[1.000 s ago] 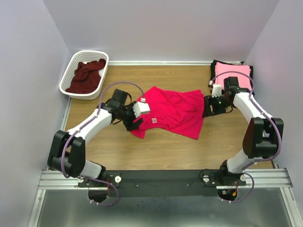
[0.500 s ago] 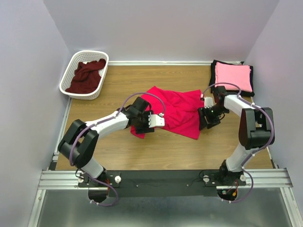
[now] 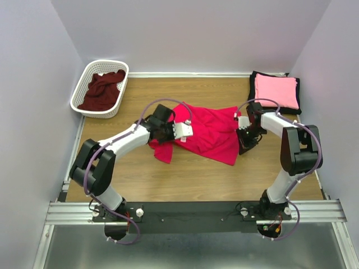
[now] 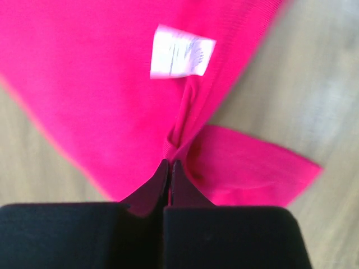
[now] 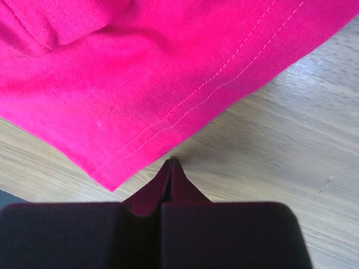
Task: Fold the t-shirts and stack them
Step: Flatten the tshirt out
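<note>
A crimson-red t-shirt (image 3: 210, 131) lies crumpled and spread on the middle of the wooden table. My left gripper (image 3: 168, 136) is shut on a bunched fold of it (image 4: 178, 143), just below the white label (image 4: 180, 51). My right gripper (image 3: 245, 143) is at the shirt's right side. It is shut with its tips on bare wood just off the stitched hem (image 5: 168, 126), and no cloth shows between them. A folded light pink t-shirt (image 3: 276, 91) sits on a black t-shirt (image 3: 253, 83) at the back right. A dark maroon t-shirt (image 3: 102, 89) lies in the basket.
The white lattice basket (image 3: 78, 96) stands at the back left corner, against the wall. Bare wood (image 3: 185, 174) lies in front of the crimson shirt. Both arms reach inward over the table from the near edge.
Both grippers have gone from open to shut. The left one shifted back and left on the shirt's left part and pinched cloth there. The right one settled at the hem.
</note>
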`<state>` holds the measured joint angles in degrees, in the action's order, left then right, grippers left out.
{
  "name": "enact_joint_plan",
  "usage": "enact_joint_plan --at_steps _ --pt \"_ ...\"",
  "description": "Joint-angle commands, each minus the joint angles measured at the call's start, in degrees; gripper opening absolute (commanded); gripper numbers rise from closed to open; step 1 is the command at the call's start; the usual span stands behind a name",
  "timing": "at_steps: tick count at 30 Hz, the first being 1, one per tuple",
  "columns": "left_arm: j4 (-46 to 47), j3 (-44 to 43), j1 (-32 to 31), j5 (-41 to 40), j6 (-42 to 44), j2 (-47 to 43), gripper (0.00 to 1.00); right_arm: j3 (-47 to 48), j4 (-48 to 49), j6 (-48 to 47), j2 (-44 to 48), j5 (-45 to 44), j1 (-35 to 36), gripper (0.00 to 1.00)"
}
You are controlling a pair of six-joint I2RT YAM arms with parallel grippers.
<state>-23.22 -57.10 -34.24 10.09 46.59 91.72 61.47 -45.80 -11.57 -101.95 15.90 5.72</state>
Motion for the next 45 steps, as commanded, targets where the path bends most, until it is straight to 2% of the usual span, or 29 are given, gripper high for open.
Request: enact_joint_plan --at_steps 1,4,5,8,11,13,16,17,19,22,26,32,39,45 --pt "-1.5 -6.2 5.7 5.1 -4.6 -3.2 0.00 -3.6 4.1 -1.4 -0.9 -6.5 0.7 0.01" --pt "-2.0 -10.2 13.7 8.2 -8.5 -2.8 0.00 -3.9 4.6 -1.9 1.6 -8.8 0.7 0.00" --pt "-1.8 -11.3 18.1 8.5 -9.7 -1.3 0.00 -3.9 4.6 -2.0 2.2 -9.2 0.7 0.00" --pt "-1.6 -15.4 25.6 8.2 -15.4 3.4 0.00 -4.1 4.5 -2.5 3.4 -10.4 0.7 0.00" --pt "-2.0 -18.2 29.7 4.6 -21.5 9.7 0.00 -4.6 4.5 -3.5 4.0 -11.7 0.7 0.01" --pt "-3.4 -19.4 33.4 5.5 -23.6 12.6 0.00 -4.6 4.3 -4.2 4.3 -12.2 0.7 0.01" --pt "-3.8 -17.6 33.8 7.6 -25.0 14.4 0.00 -3.0 2.8 -4.7 5.5 -9.2 0.6 0.01" --pt "-3.2 -16.9 33.8 8.1 -25.1 14.3 0.00 -1.1 1.8 -4.7 5.9 -5.0 0.8 0.01" --pt "-2.9 -16.3 33.8 9.2 -25.6 14.4 0.00 0.3 -0.7 -4.7 6.9 -0.7 1.2 0.17" --pt "-3.3 -16.6 33.8 9.2 -25.9 14.9 0.00 2.1 -1.1 -3.9 8.5 2.7 3.7 0.34" --pt "-3.8 -17.1 33.8 9.1 -26.1 15.5 0.00 3.5 -0.7 -3.3 6.9 4.0 7.5 0.38" --pt "-4.5 -17.7 33.8 9.1 -26.1 15.5 0.00 3.7 1.6 -2.1 4.5 -0.4 15.7 0.40" --pt "-4.6 -17.7 33.8 9.2 -25.9 15.4 0.00 3.6 3.5 -1.7 1.6 -5.5 24.2 0.50" --pt "-5.2 -17.2 33.8 9.2 -25.5 14.7 0.00 1.2 5.4 -2.9 -2.1 -9.7 28.7 0.51"
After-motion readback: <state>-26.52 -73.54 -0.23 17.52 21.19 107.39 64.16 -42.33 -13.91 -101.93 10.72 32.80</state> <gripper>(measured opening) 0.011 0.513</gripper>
